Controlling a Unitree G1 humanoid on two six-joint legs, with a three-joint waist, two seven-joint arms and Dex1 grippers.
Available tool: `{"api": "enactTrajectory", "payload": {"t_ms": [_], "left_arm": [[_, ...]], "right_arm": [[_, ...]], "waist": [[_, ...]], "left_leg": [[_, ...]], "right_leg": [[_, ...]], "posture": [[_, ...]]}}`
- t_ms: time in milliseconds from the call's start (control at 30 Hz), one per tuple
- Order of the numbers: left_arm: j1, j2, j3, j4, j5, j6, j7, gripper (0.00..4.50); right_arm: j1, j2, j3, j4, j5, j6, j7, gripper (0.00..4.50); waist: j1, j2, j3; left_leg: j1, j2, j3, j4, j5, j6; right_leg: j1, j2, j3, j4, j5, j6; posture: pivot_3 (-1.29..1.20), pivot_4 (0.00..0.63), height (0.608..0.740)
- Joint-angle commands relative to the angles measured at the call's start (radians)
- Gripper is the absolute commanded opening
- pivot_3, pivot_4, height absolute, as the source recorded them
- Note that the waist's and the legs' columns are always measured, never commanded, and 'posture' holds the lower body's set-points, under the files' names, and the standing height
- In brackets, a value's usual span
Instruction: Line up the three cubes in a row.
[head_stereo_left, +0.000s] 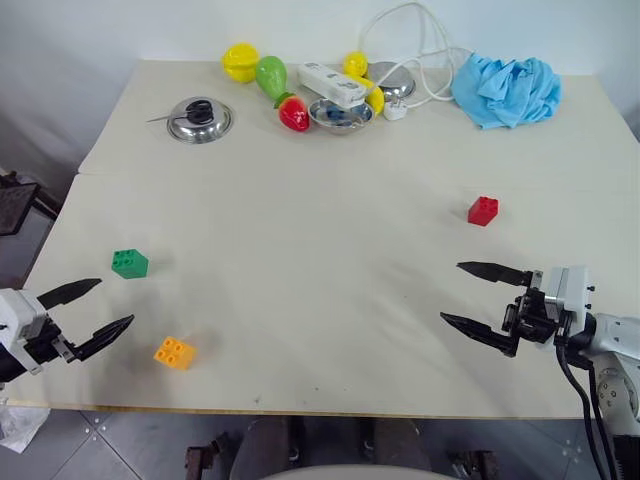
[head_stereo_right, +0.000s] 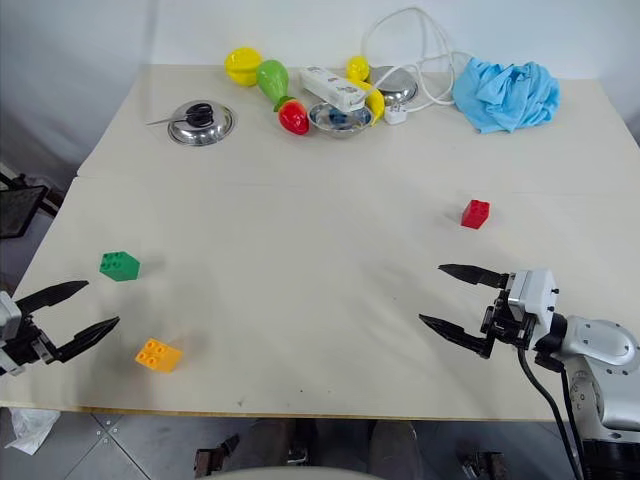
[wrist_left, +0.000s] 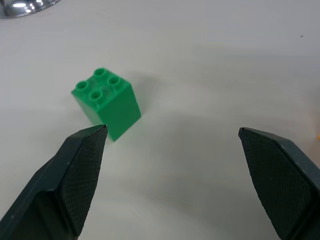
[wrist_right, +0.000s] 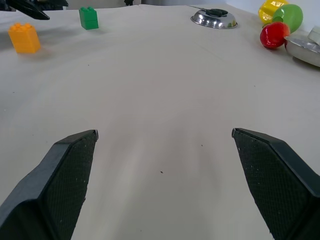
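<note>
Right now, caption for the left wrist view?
Open left gripper hovering over the table, green cube just beyond one finger.

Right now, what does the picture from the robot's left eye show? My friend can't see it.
Three toy bricks sit apart on a pale table: a green cube and an orange-yellow cube at left, a red cube at right. The left gripper and right gripper are open, holding nothing.

No text, label, brand, number or sign can be read anywhere in these views.
</note>
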Motion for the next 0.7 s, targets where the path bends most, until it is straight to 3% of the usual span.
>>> {"api": "enactTrajectory", "payload": {"t_ms": [33,133,200,400,533,700], "left_arm": [[0.002,0.007,0.004,-0.028,-0.016,0.013,-0.008,4.47],[0.014,0.000,0.011,-0.099,-0.087,0.126,-0.012,4.47],[0.041,0.024,0.004,-0.294,-0.224,0.384,0.047,4.47],[0.000,-0.045,-0.089,-0.660,-0.276,0.503,0.188,4.47],[-0.078,-0.053,-0.211,-0.707,-0.241,0.539,0.195,4.47],[-0.191,-0.086,-0.325,-0.653,-0.188,0.543,0.199,4.47]], "right_arm": [[-0.001,0.006,-0.016,-0.016,0.010,-0.024,-0.001,4.50],[0.001,0.020,-0.030,-0.019,0.015,-0.021,-0.029,4.50],[0.009,0.055,-0.093,-0.027,0.048,0.006,-0.128,4.50],[0.056,0.110,-0.278,0.002,0.050,-0.006,-0.333,4.50],[0.153,0.178,-0.362,0.002,0.022,-0.056,-0.414,4.50],[0.203,0.236,-0.364,0.009,-0.051,-0.063,-0.537,4.50]], "waist": [[0.000,0.000,0.000],[0.000,0.000,0.000],[0.000,-0.001,0.000],[0.011,0.000,0.000],[0.012,0.001,-0.001],[0.002,0.002,-0.001]], "left_leg": [[0.000,0.000,0.000,0.000,0.000,0.000],[0.000,0.000,0.000,0.000,0.000,0.000],[0.000,0.000,0.000,0.000,0.000,0.000],[0.000,-0.001,-0.002,0.000,0.000,0.000],[0.000,0.000,-0.001,0.000,0.000,-0.001],[0.002,0.000,0.004,0.000,0.001,-0.001]], "right_leg": [[0.000,0.000,0.000,0.000,0.000,0.000],[0.000,0.000,0.000,0.000,0.000,0.000],[0.000,0.000,0.000,0.000,0.000,0.000],[0.001,-0.002,0.001,0.000,0.000,0.000],[0.001,0.002,0.001,0.000,0.000,-0.001],[0.001,0.003,0.006,0.002,0.000,0.000]], "posture": [[0.00,0.150,0.740],[0.00,0.150,0.740],[0.00,0.150,0.740],[0.00,0.150,0.740],[0.00,0.150,0.740],[0.00,0.150,0.740]]}}
